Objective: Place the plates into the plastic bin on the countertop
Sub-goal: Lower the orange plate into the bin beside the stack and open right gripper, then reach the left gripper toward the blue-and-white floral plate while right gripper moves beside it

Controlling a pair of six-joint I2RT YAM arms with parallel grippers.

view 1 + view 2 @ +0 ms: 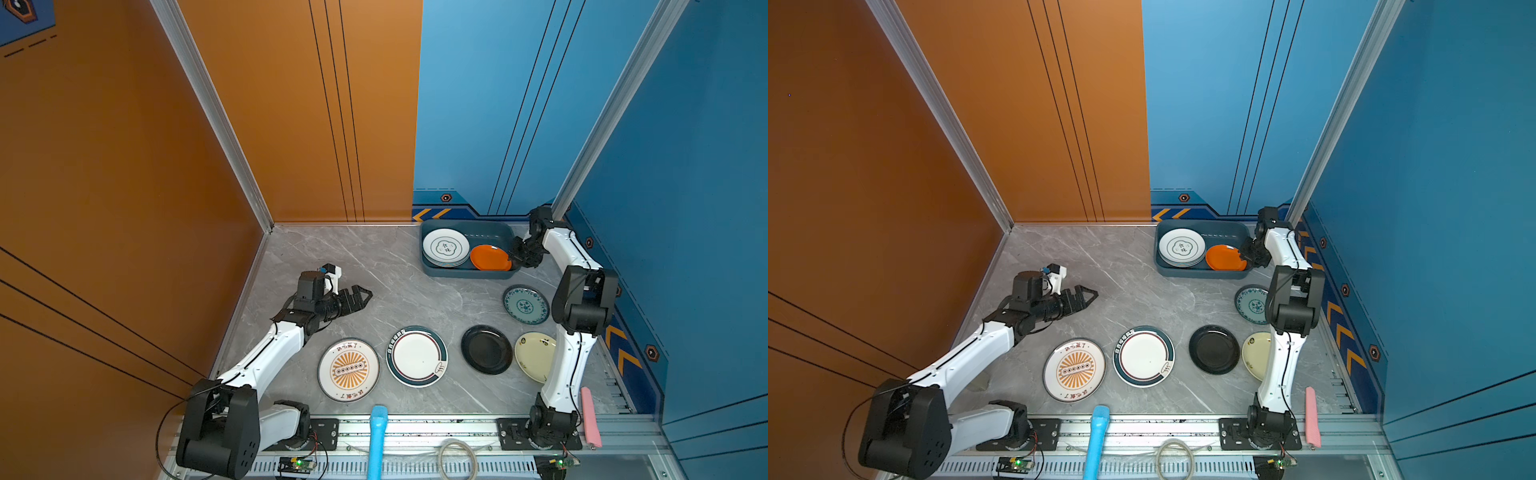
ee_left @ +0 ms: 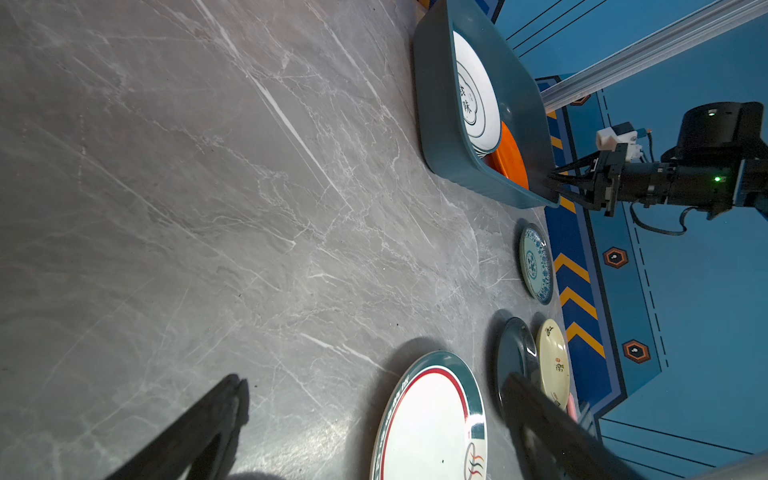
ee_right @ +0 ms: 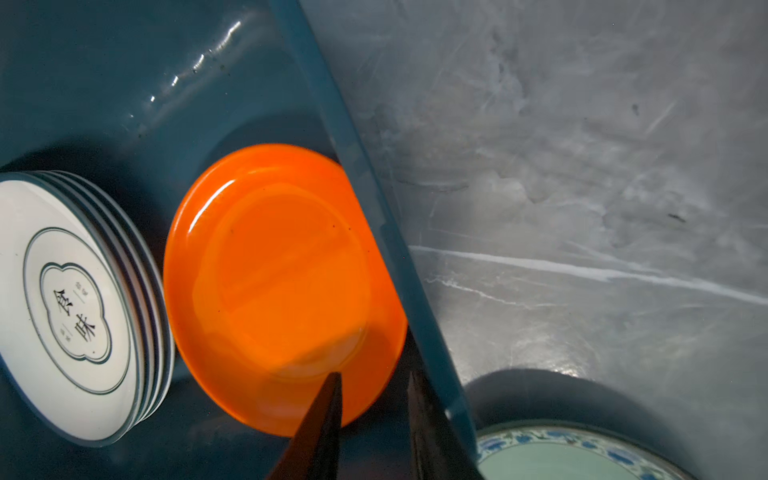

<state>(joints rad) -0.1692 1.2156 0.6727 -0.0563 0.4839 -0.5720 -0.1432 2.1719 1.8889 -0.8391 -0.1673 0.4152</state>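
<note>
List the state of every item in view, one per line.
plastic bin: upright on countertop, partly filled.
cloud-motif plates: stacked flat in bin.
orange plate: in bin, tilted against its wall.
teal patterned plate: flat on countertop.
black plate: flat on countertop.
cream plate: flat on countertop.
teal-rimmed plate: flat on countertop.
sunburst plate: flat on countertop.
left gripper: open, empty.
right gripper: open slightly, astride orange plate's rim.

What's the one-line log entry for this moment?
right gripper: open, at orange plate in plastic bin | left gripper: open, empty | countertop: five plates waiting
</note>
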